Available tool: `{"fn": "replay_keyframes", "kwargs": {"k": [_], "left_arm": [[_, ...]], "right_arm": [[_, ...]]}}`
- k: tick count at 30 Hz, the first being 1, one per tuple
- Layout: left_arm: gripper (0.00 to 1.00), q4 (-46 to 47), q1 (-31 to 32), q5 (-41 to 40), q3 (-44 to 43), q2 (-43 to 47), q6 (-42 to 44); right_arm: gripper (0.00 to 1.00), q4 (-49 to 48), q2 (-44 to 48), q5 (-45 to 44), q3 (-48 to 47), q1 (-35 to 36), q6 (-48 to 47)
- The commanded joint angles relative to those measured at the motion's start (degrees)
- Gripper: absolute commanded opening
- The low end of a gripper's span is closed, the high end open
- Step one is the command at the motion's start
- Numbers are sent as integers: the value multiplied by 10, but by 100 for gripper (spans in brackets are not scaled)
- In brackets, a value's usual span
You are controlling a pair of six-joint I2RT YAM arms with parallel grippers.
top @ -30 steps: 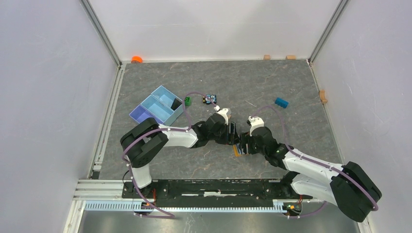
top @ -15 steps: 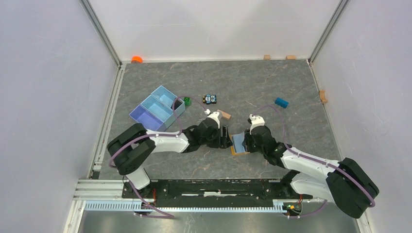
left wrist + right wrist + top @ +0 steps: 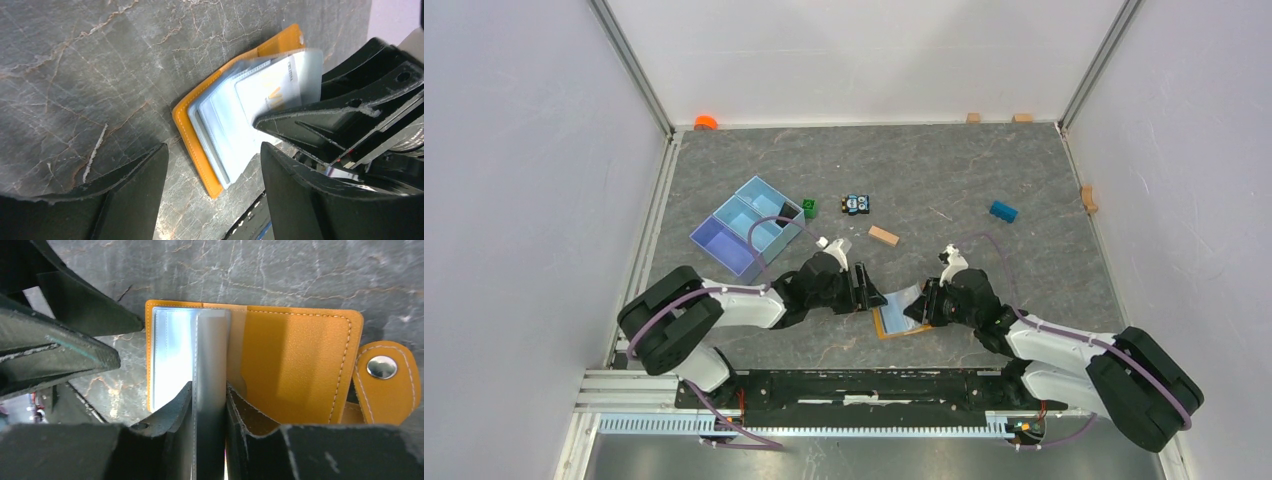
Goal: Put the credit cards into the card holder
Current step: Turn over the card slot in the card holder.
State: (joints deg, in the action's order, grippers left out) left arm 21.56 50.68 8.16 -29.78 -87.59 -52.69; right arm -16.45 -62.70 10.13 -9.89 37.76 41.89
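The card holder (image 3: 886, 327) lies open on the table, orange outside with pale clear pockets; it also shows in the left wrist view (image 3: 197, 145) and the right wrist view (image 3: 295, 365). My right gripper (image 3: 924, 301) (image 3: 210, 390) is shut on one of its pocket leaves (image 3: 210, 350), which it holds upright on edge. My left gripper (image 3: 870, 291) (image 3: 214, 150) stands open just left of the holder, not touching it. A white face with a yellow mark (image 3: 272, 92) shows through a clear pocket; I cannot tell if it is one of the credit cards. No loose credit cards show.
A light blue divided tray (image 3: 724, 240) sits at the left with something dark in its far compartment. Beyond the arms lie a green block (image 3: 809, 208), a small toy car (image 3: 856, 204), a wooden block (image 3: 883, 236) and a blue block (image 3: 1002, 211).
The right gripper has closed on a pocket leaf and the holder now lies open, nearer and further left. The left gripper has backed away to the left, staying open.
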Motion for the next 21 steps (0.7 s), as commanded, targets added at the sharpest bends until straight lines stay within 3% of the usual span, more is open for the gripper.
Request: {"fn": "replay_keyframes", "kwargs": {"k": [1, 6, 10, 13, 15, 18, 21], "left_arm": [[75, 27, -12, 43, 32, -37, -44], [69, 82, -12, 65, 46, -72, -66], [55, 106, -12, 72, 51, -88, -73], [41, 114, -12, 75, 48, -99, -72], [24, 116, -12, 76, 45, -104, -73], [3, 96, -12, 66, 41, -93, -61], [2, 58, -12, 46, 37, -54, -41]], "right_arm": [[30, -28, -10, 44, 16, 0, 52], [29, -80, -19, 58, 34, 0, 86], [29, -95, -29, 59, 39, 0, 92], [29, -110, -31, 62, 44, 0, 96], [29, -106, -28, 58, 42, 0, 92], [37, -61, -8, 32, 28, 0, 69], [49, 1, 23, 0, 4, 0, 40]]}}
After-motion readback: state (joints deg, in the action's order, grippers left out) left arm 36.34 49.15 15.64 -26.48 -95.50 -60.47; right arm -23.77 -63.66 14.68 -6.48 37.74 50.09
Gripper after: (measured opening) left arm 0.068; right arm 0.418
